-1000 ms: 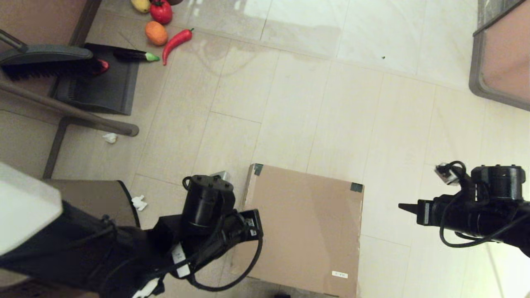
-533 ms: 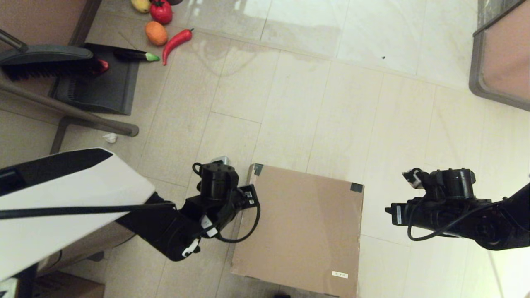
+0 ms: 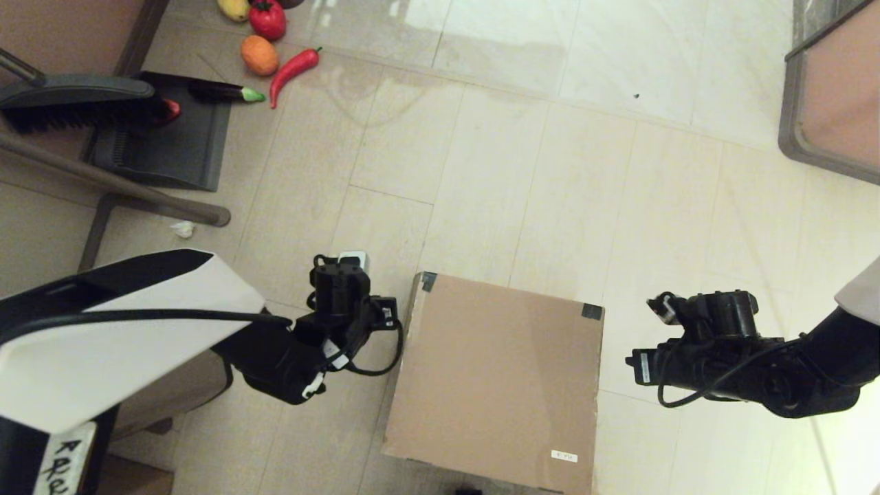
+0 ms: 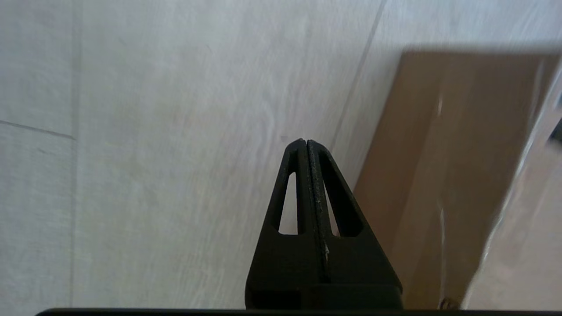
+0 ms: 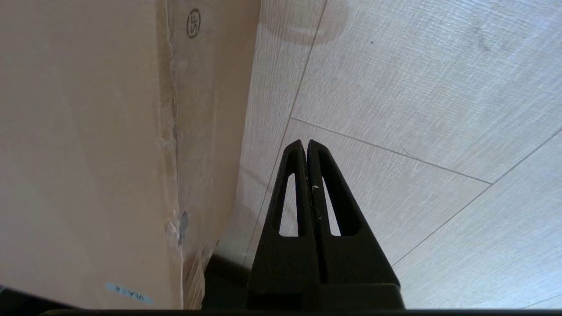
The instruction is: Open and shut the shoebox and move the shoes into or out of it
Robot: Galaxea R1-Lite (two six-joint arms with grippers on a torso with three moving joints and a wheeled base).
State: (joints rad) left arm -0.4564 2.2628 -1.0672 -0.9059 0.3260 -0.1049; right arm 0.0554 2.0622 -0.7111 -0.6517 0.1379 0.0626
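Note:
The brown cardboard shoebox stands on the floor with its flap lid down, two dark tape patches at its far corners and a small white label near its front. No shoes are in view. My left arm's wrist hangs just left of the box's far left corner. There my left gripper is shut and empty, low over the tiles beside the box's side wall. My right arm's wrist is off the box's right side. My right gripper is shut and empty above the floor, the box wall close beside it.
A dark dustpan and brush lie at the far left by a sloping metal leg. Toy vegetables lie behind them. A paper scrap is on the floor. Furniture fills the far right corner.
My left wrist has drawn off the box's left edge, going left, farther out and lower. My right arm has moved left toward the box's right side and dropped. The box has not moved.

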